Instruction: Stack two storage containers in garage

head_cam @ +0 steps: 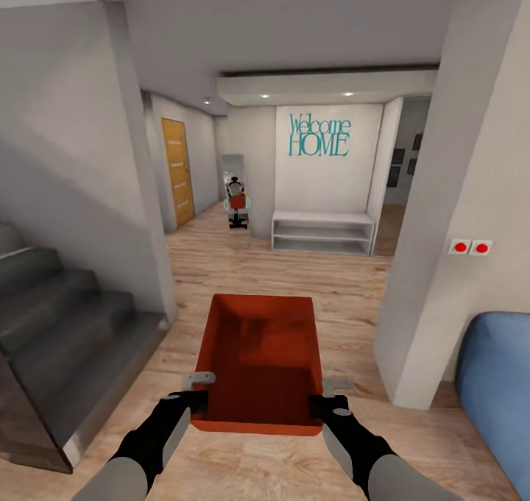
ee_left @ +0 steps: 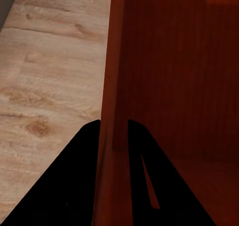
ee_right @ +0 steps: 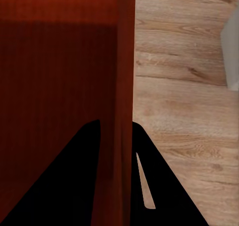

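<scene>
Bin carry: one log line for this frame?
phase: carrying | bin: held off wood floor, empty | left gripper: shut on left wall | right gripper: shut on right wall | ahead: hallway, Welcome HOME wall

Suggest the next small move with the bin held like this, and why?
Probably keep both grips shut and roll straight ahead down the hall. The left gripper and right gripper each pinch a side wall of the storage container, held level over the wood-plank floor; no garage shows yet, and the staircase and blue sofa flank the path.
</scene>
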Robot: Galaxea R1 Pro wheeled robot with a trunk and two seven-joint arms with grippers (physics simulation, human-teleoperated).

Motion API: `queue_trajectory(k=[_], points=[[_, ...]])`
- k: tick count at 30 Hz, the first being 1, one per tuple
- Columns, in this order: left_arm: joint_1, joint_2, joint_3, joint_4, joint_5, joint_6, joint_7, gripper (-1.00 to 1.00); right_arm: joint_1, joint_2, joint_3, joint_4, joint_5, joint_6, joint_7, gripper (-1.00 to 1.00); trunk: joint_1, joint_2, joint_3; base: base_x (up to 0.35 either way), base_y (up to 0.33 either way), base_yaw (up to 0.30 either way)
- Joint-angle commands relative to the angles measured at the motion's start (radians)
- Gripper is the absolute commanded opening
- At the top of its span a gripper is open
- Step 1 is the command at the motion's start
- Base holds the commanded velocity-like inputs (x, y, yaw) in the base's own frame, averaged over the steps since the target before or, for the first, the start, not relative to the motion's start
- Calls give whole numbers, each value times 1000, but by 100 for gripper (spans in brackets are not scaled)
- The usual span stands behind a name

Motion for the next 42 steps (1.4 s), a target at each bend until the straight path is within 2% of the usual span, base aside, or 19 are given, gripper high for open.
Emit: queue_trajectory(k=[1, 42], points=[[0, 1, 17, -3, -19, 8, 41, -100, 0, -7, -7, -2, 3, 6, -19, -100, 1, -1, 0, 323, 0, 0], [0, 7, 17, -4, -19, 8, 42, -100, 0, -8, -7, -2, 3, 7, -19, -100, 1, -1, 0, 323, 0, 0]])
